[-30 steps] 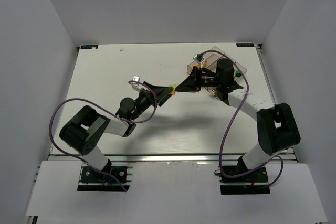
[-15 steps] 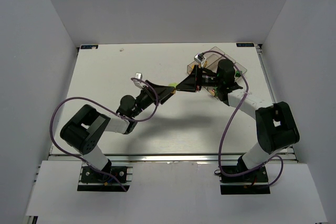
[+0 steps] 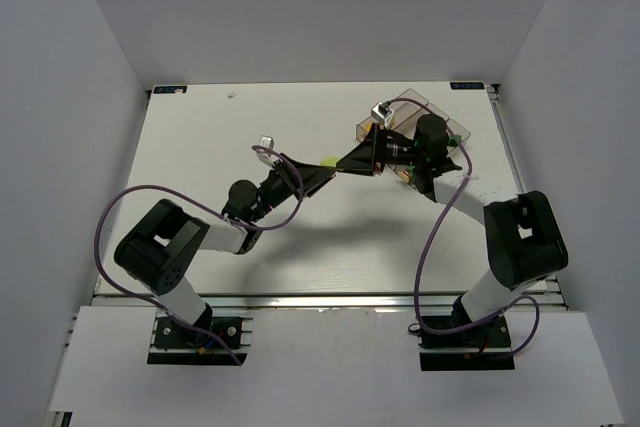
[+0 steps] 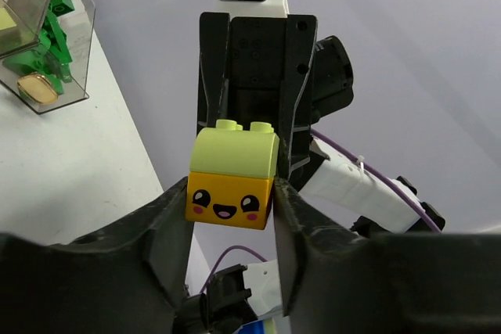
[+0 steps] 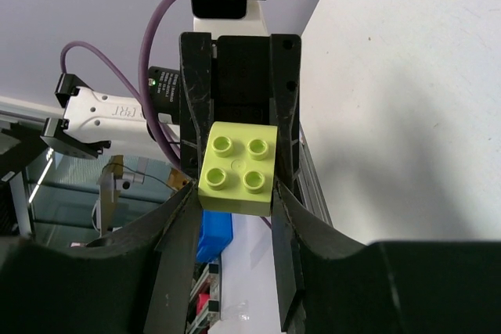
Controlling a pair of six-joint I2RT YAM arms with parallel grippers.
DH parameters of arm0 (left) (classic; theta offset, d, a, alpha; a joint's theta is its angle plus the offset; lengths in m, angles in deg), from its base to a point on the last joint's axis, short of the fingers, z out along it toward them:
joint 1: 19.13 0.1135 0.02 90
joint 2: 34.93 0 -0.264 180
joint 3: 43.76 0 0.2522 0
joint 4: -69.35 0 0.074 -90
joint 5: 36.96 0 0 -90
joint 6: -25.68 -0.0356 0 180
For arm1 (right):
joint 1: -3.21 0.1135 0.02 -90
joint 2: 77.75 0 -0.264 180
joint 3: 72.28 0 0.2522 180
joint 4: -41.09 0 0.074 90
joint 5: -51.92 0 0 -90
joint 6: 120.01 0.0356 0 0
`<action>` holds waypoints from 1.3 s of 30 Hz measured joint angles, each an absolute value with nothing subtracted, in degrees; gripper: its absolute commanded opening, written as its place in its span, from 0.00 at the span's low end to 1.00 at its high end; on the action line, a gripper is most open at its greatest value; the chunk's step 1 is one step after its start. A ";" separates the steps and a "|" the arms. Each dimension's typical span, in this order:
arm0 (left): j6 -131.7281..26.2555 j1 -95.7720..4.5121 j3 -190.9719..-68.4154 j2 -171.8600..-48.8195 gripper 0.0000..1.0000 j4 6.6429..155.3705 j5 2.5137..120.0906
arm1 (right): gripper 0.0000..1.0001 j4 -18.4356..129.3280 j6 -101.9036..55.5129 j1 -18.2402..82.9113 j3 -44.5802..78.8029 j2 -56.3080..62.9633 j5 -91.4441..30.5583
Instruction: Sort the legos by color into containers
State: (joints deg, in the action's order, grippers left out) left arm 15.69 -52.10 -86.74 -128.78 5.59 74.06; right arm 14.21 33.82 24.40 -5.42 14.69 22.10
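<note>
The left fingers (image 4: 172, 228) squeezed the orange brick (image 4: 229, 202) from both sides; the right fingers (image 5: 182, 224) squeezed the lime brick (image 5: 237, 167) stuck on top of it

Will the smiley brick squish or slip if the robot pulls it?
Probably no squish: the smiley brick shows crisp square edges in the left end effector, so it looks stiff. Its smooth flat sides might slip. The lime brick stuck on top will likely resist coming off.

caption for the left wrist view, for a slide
Left gripper holding a smiley orange-yellow brick, the right gripper opposite gripping the lime brick stacked on it.
</note>
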 measured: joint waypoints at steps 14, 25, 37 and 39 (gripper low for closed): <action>16.30 -52.08 -88.16 -128.78 0.26 6.10 75.37 | 0.00 10.56 36.69 23.44 -5.92 14.95 22.41; 16.37 -52.08 -88.14 -128.71 0.24 7.17 76.99 | 0.00 9.20 37.52 19.11 -5.68 17.14 22.80; 16.35 -52.08 -86.23 -128.69 0.22 6.95 77.58 | 0.00 22.51 22.89 14.43 3.17 18.52 21.42; 16.39 -52.08 -85.38 -128.69 0.22 6.95 77.53 | 0.00 29.62 14.57 13.45 7.61 18.71 19.94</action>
